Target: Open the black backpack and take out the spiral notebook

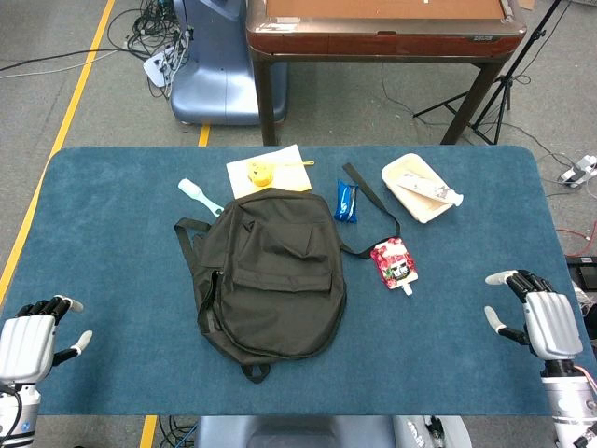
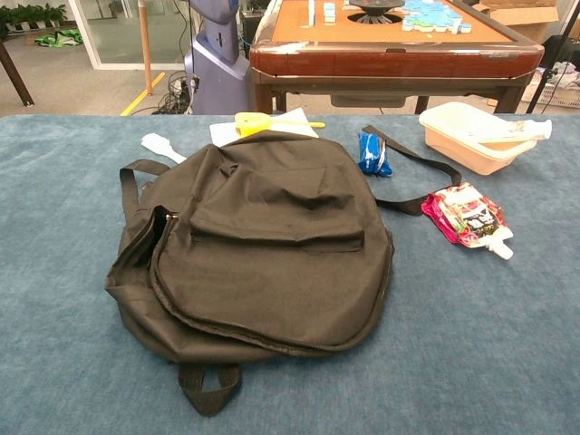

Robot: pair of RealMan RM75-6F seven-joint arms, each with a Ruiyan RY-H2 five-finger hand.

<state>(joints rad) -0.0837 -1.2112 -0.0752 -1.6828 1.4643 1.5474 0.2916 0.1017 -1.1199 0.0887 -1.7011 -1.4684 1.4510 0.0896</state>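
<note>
The black backpack (image 1: 270,275) lies flat and partly unzipped in the middle of the blue table, front pocket up; in the chest view the backpack (image 2: 258,249) fills the centre, its zipper running along the left side. No spiral notebook shows. My left hand (image 1: 33,341) hovers at the table's near left corner, fingers apart and holding nothing. My right hand (image 1: 539,319) is at the near right edge, fingers spread, also holding nothing. Both hands are well apart from the backpack. Neither hand appears in the chest view.
Behind the backpack lie a white paper (image 1: 268,168) with a yellow object (image 1: 259,170), a light blue brush (image 1: 200,196) and a blue packet (image 1: 346,200). A red pouch (image 1: 395,263) and a cream tray (image 1: 419,188) sit to the right. A brown table (image 1: 382,28) stands beyond.
</note>
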